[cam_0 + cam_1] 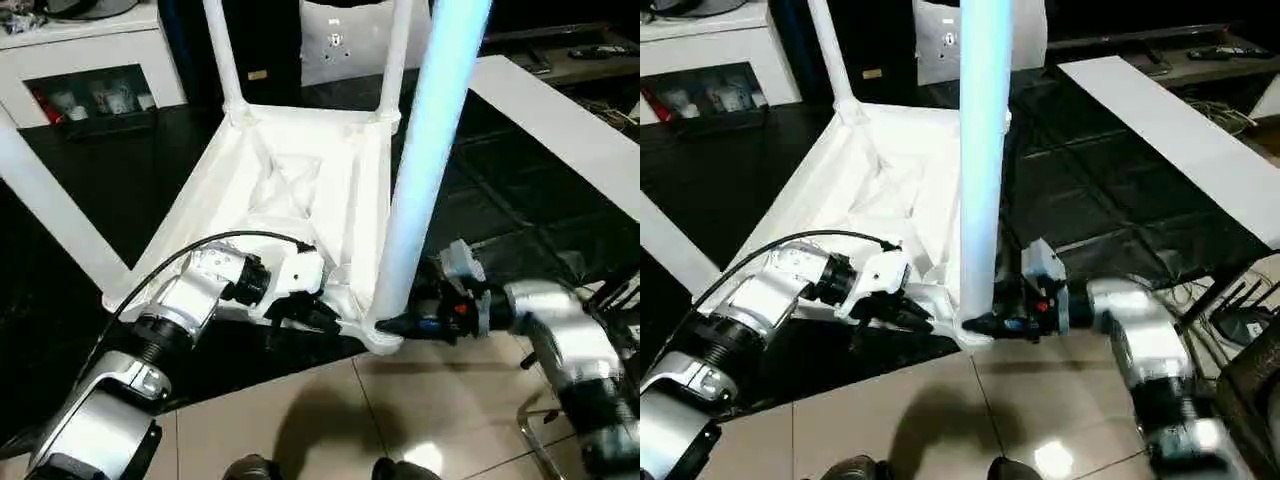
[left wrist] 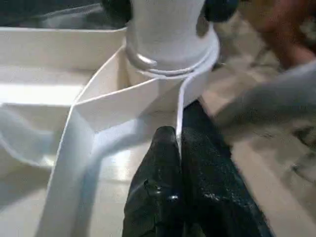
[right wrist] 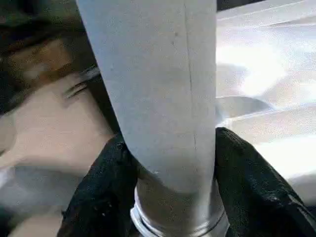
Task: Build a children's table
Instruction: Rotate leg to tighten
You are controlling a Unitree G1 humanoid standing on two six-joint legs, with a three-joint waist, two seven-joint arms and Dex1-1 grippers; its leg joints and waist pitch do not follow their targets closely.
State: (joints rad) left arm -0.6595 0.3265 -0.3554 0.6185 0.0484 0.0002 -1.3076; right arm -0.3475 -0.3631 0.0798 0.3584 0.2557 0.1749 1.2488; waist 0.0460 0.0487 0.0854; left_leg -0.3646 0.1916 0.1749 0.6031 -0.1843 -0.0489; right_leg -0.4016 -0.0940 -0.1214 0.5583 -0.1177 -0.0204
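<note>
The white table top (image 1: 290, 190) lies upside down on a black mat, its ribbed underside facing up. Two white legs (image 1: 225, 50) (image 1: 395, 55) stand upright in its far corner sockets. A third leg (image 1: 425, 170) stands in the near right corner socket (image 1: 385, 335). My right gripper (image 1: 400, 325) is shut on that leg just above its collar, with a black finger (image 3: 98, 187) on each side. My left gripper (image 1: 310, 315) is shut on the thin rim (image 2: 180, 98) of the table top's near edge, close to the same corner.
A fourth leg stands in the near left corner socket, and a white board lies slanted on the mat at the right. A white cabinet (image 1: 90, 60) stands at the back left. Beige floor tiles (image 1: 330, 420) lie in front, and a metal frame (image 1: 540, 440) at the near right.
</note>
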